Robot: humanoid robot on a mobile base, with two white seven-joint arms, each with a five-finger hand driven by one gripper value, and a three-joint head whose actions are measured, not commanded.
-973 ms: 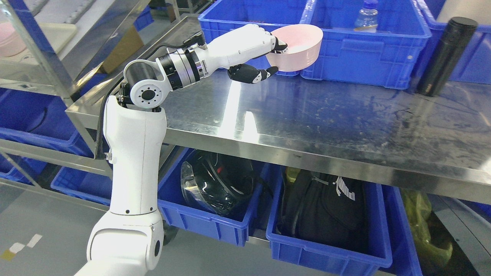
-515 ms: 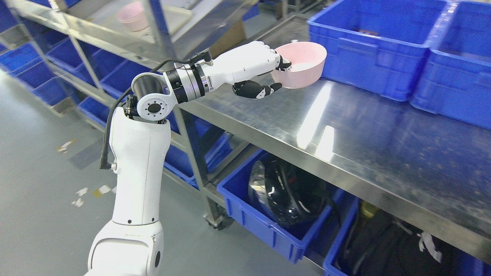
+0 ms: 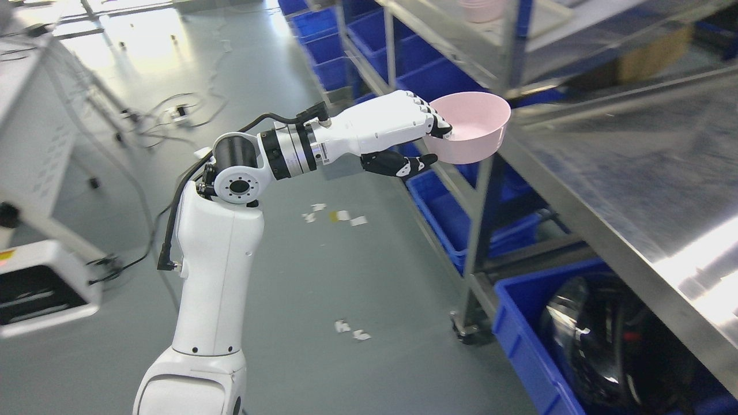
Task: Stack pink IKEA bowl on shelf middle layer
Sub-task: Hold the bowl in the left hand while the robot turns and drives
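Observation:
My left hand (image 3: pixel 424 144) is shut on the near rim of a pink bowl (image 3: pixel 474 134), fingers over the rim and thumb below it. It holds the bowl upright in the air, level with the corner of the steel table (image 3: pixel 640 178). Other pink bowls (image 3: pixel 482 8) sit on the middle layer of the metal shelf (image 3: pixel 444 43) at the top of the view, beyond the held bowl. My right hand is out of view.
A shelf post (image 3: pixel 481 230) on a caster stands just below the bowl. Blue bins (image 3: pixel 455 222) fill the lower shelf levels; one bin (image 3: pixel 527 340) under the table holds a black helmet (image 3: pixel 605 340). Open grey floor with cables and paper scraps lies to the left.
The whole picture has swung right, so the camera has turned from the table toward the shelf and floor. My left hand keeps its hold on the pink bowl throughout.

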